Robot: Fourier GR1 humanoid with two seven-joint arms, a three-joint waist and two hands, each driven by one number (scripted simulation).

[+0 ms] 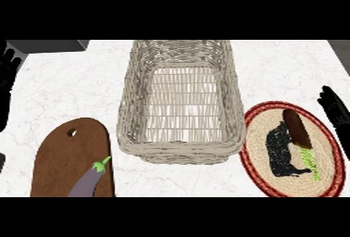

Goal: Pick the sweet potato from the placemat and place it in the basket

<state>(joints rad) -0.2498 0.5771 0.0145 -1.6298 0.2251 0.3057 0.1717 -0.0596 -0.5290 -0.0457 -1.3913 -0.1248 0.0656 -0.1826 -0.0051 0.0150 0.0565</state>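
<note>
We see the sweet potato lying lengthwise on the placemat, just left of our right hand, whose fingers hang straight and empty, nearer than the left hand.

Robot body in view: two black hands only, forearms out of shot.

Left hand: matte black, no visible markings, screws or cables; shows as a narrow dark strip with segmented, blocky fingers, bumpy outline along their outer side, upper part jagged where the fingertips stack. Right hand: same matte black finish, fingers slim and elongated with rounded tips, faint ridges across them marking the segments, slight lighter sheen on the edges. Both are uniform in colour from the fingertips down to where each is cut off by the edge; no grey forearm shell shows below either hand.
</note>
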